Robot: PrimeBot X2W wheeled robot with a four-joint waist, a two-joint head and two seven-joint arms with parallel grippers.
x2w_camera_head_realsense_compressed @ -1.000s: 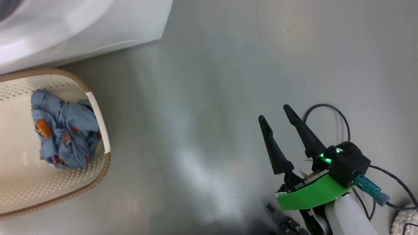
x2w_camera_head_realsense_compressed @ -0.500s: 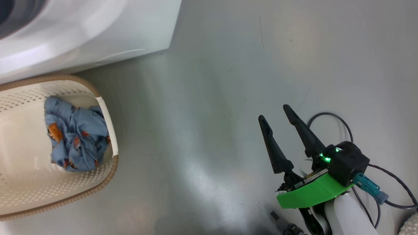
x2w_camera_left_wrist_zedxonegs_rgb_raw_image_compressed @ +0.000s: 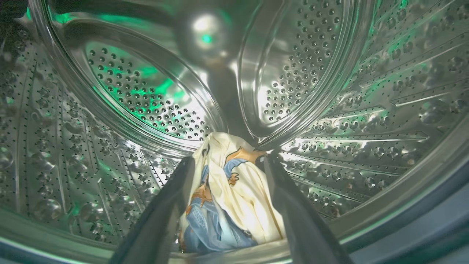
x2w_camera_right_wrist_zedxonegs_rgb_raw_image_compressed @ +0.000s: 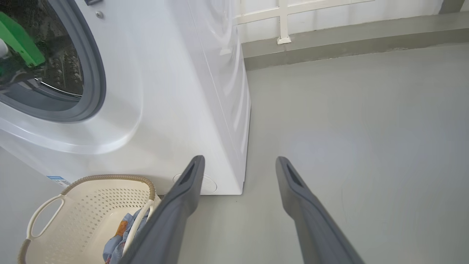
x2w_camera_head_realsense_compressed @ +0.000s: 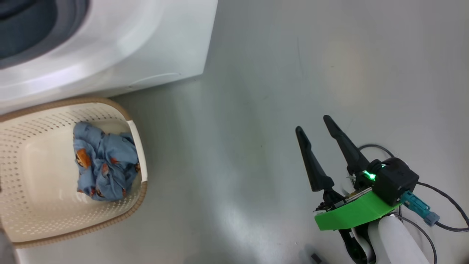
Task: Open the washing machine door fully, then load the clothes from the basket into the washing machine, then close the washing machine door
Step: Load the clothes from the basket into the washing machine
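Step in hand: loading. Judged the release of the first garment inside the drum (x2w_camera_left_wrist_zedxonegs_rgb_raw_image_compressed: 146,110), with one garment left to fetch.
Left gripper (x2w_camera_left_wrist_zedxonegs_rgb_raw_image_compressed: 229,158): reaches into the drum. Its fingers are spread wide and the cream garment (x2w_camera_left_wrist_zedxonegs_rgb_raw_image_compressed: 238,198) lies between them. It appears released rather than clamped.
Cream garment, place: low in the drum, just behind the front lip, resting on the perforated steel.
Cream garment, axis: a bunched heap. Its long axis runs along the fingers from the lip toward the back wall, with the narrow end pointing inward.
Right gripper (x2w_camera_head_realsense_compressed: 312,123): fingers parted and empty. It hangs over bare floor (x2w_camera_head_realsense_compressed: 256,91), well apart from the basket (x2w_camera_head_realsense_compressed: 40,205).
Light blue garment (x2w_camera_head_realsense_compressed: 104,165): crumpled against the basket's right-hand wall. Its long axis runs along that wall, and the orange prints face up.
Basket, place: on the floor just beside the front of the washing machine (x2w_camera_head_realsense_compressed: 146,44), below the opening.
Gasket (x2w_camera_right_wrist_zedxonegs_rgb_raw_image_compressed: 97,73): the grey ring is unobstructed on its visible side, and the left arm's green wrist cover (x2w_camera_right_wrist_zedxonegs_rgb_raw_image_compressed: 18,40) sits within the opening.
Method advice: draw the left gripper straight back along its own fingers and keep them apart, so no fold is dragged over the lip. The cloth sits close to the front, so a nudge deeper would guard against trapping it.
Outstanding: the blue garment and closing the washing machine door.
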